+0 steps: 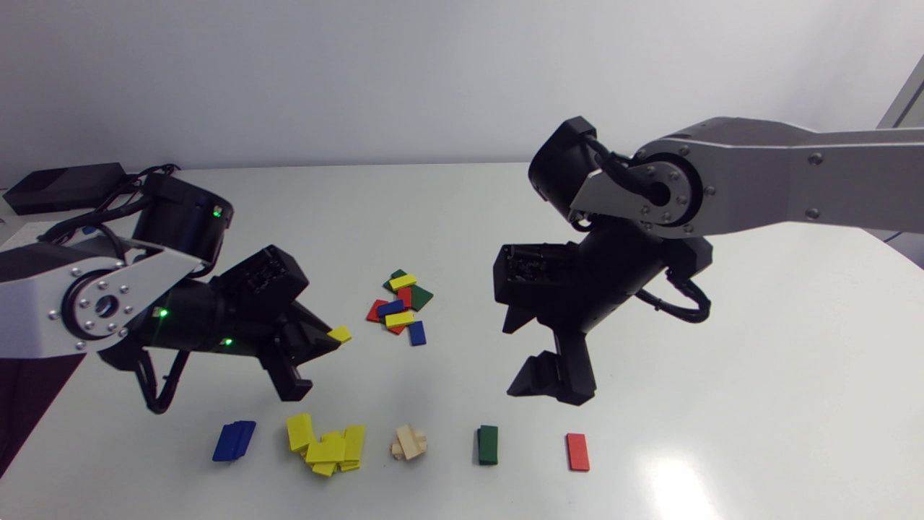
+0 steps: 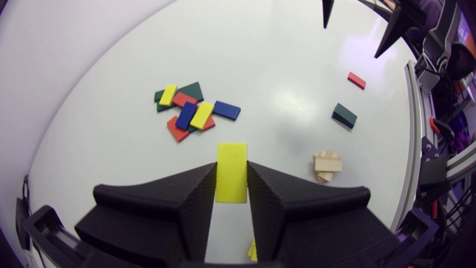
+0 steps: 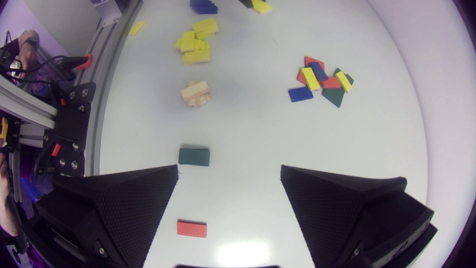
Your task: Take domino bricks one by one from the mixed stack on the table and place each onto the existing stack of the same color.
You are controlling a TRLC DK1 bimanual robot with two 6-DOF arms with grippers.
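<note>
Left gripper (image 2: 231,163) clamped on a yellow brick (image 2: 231,178), held clear of the table (image 1: 722,404) between the mixed stack (image 1: 399,307) and the yellow stack (image 1: 326,448).

Right gripper (image 3: 228,169) has its fingers wide apart and holds nothing, hanging over the lone red brick (image 1: 577,452). Row at the near edge: blue stack (image 1: 234,440), untidy yellow stack, wooden stack (image 1: 409,442), green stack (image 1: 488,444), then the red brick. Table is white and glossy, with glare beside the red brick.

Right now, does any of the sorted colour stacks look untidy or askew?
Yes. The yellow domino stack is a loose heap of tilted, overlapping bricks. The pale bare-wood domino stack beside it is fanned out. The green domino stack and red domino stack look tidy.
</note>
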